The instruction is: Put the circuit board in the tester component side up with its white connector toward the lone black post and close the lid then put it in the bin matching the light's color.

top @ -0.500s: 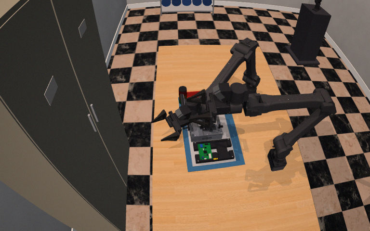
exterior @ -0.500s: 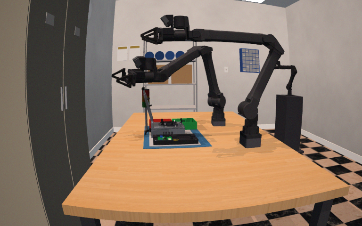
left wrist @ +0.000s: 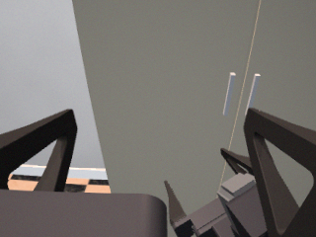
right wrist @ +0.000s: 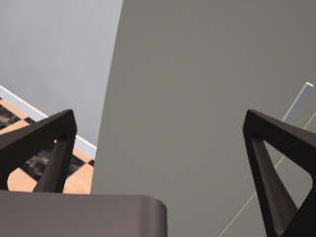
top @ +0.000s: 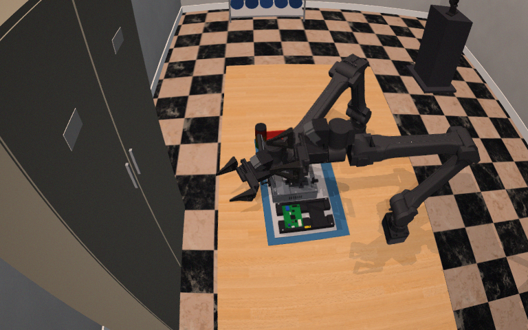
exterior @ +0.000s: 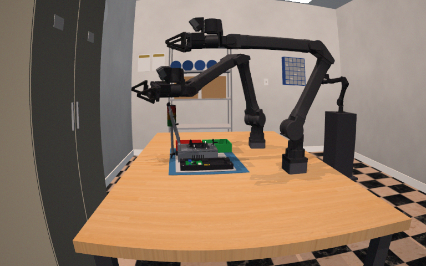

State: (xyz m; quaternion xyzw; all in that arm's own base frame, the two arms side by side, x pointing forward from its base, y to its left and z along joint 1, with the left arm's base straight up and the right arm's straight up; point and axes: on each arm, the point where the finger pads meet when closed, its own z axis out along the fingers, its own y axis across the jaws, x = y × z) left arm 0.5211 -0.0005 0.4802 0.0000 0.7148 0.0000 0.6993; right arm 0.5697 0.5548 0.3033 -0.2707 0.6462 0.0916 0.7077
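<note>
Lying on the near side of the bench [top: 331, 280] [exterior: 235, 203]: one circuit board [top: 297, 216] [exterior: 199, 162], in the left part of its tray [top: 321, 217] [exterior: 216, 164], presumably stored for testing. Tester [top: 293, 196] [exterior: 197, 154] beyond, lid [exterior: 175, 126] raised, allowing loading. Left tool [top: 268, 155] [exterior: 166, 41] [left wrist: 160, 113] and right tool [top: 224, 187] [exterior: 134, 91] [left wrist: 194, 166] [right wrist: 159, 118]: fingers apart, holding nothing.

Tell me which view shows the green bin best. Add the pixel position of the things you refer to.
Exterior: the green bin [exterior: 225, 146] is seen behind the tester [exterior: 197, 154], its open top and a good part of its walls visible. In the top view the arms block it, with no recognizable part to go by. Neither wrist view has it.
</note>
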